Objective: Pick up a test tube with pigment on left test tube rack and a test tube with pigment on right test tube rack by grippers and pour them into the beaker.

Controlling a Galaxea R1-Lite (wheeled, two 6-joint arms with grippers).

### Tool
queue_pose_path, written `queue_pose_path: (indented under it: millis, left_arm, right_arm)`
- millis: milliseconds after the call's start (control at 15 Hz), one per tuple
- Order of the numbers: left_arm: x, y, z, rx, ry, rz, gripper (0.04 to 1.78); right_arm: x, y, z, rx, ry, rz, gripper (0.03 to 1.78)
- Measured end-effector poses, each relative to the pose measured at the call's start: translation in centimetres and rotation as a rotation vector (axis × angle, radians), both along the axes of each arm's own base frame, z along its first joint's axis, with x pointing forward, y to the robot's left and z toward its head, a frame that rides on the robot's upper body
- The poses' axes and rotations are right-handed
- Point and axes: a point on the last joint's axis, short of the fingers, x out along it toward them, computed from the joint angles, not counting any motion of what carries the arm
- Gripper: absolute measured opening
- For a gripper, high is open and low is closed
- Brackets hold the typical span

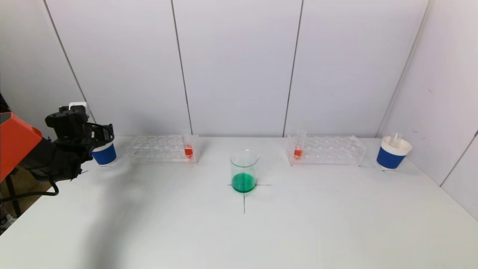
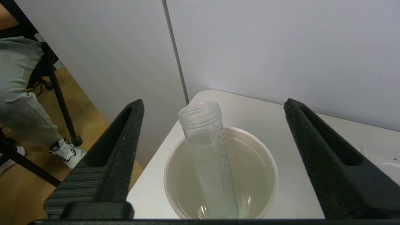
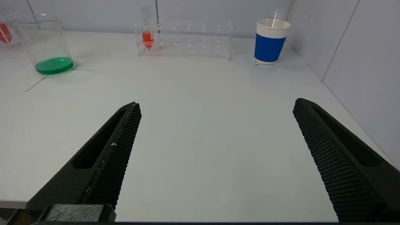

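A glass beaker (image 1: 244,171) with green liquid stands at the table's middle; it also shows in the right wrist view (image 3: 47,43). The left rack (image 1: 162,148) holds a tube with red pigment (image 1: 188,146). The right rack (image 1: 325,150) holds another red tube (image 1: 298,147), seen also in the right wrist view (image 3: 147,35). My left gripper (image 2: 214,107) is open above the left blue cup (image 1: 104,152), where an empty tube (image 2: 209,150) leans inside the cup (image 2: 268,175). My right gripper (image 3: 217,107) is open and empty over the near right table, out of the head view.
A second blue cup (image 1: 393,153) with an empty tube stands at the far right, near the side wall. The table's left edge lies just beyond the left cup, with a chair and a person's leg (image 2: 18,103) past it.
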Motion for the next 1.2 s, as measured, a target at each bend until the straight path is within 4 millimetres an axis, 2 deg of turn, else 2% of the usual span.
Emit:
queue_pose_path:
  millis: [200, 733, 1000, 1200]
  left_arm:
    - [0.0, 0.0, 0.0, 0.000, 0.002, 0.000, 1.77]
    - [-0.4, -0.4, 0.8, -0.001, -0.010, -0.046, 1.76]
    - [-2.2, -2.1, 2.3, -0.007, -0.012, -0.133, 1.76]
    - [-5.0, -3.4, 3.3, -0.014, -0.012, -0.234, 1.76]
  right_arm:
    - [0.0, 0.0, 0.0, 0.000, 0.000, 0.000, 1.77]
    - [0.0, 0.0, 0.0, 0.000, 0.000, 0.000, 1.77]
    - [0.0, 0.0, 0.0, -0.001, 0.000, 0.000, 1.77]
    - [0.0, 0.0, 0.0, 0.000, 0.000, 0.000, 1.77]
